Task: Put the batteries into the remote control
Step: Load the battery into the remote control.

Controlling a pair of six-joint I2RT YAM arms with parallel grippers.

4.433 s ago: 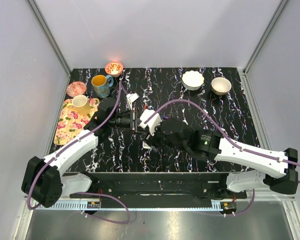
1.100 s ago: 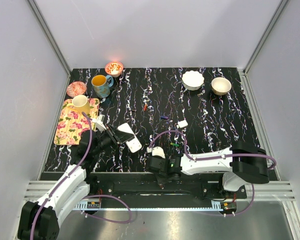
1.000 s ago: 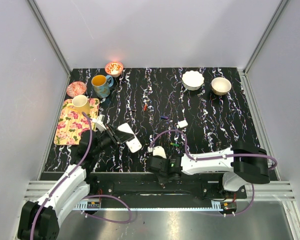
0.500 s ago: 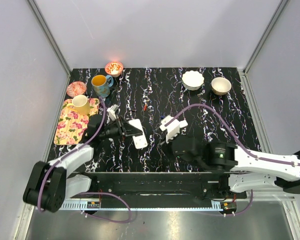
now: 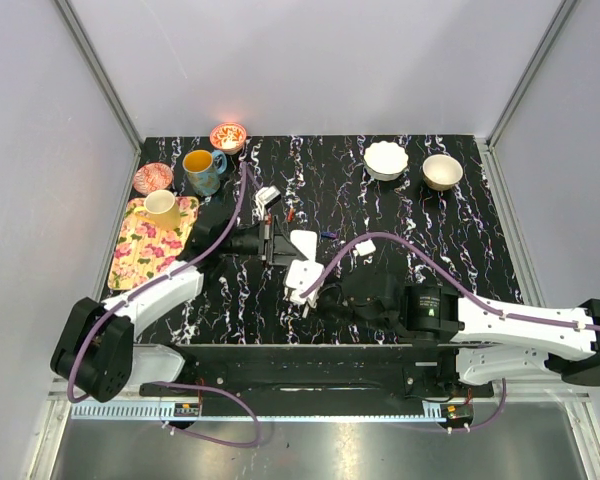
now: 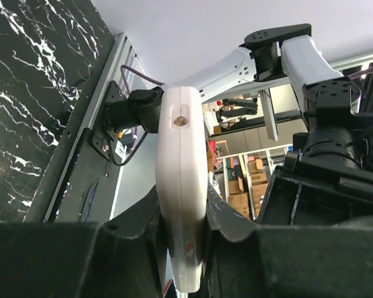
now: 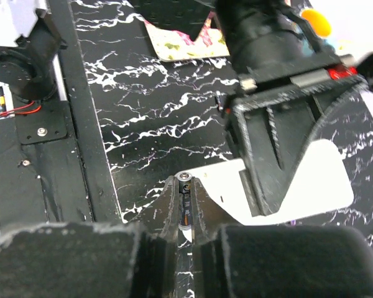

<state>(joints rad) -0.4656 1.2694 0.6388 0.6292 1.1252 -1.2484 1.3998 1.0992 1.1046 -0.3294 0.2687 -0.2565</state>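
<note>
The right gripper (image 7: 184, 194) is pinched together on a slim battery (image 7: 185, 217), which stands lengthwise between its fingers with the metal cap leading. That hold probably lets the cell be pushed end-first into a slot. Its tip is just short of the near edge of the remote control (image 7: 298, 186).

The left gripper (image 6: 181, 218) is clamped on the remote control (image 6: 181, 161) across its thin sides. It carries the remote clear of the counter (image 5: 460, 240), with a broad face turned toward the other arm. Holding it in the air like this seems meant to steady it and present the back, so that the right arm has something firm to press against. In the overhead view the two grippers meet near the middle of the counter, just left of centre, with the remote (image 5: 303, 244) between them.

Seen edge-on, the remote is a thin white slab with a rounded end and a small brownish spot in that end. The face shown to the right wrist camera is plain white with rounded corners and no buttons. I cannot tell whether the battery bay is open there.

A small white piece (image 5: 365, 247), perhaps the cover, lies on the counter to the right. A floral tray (image 5: 140, 250) sits well off to the left.
</note>
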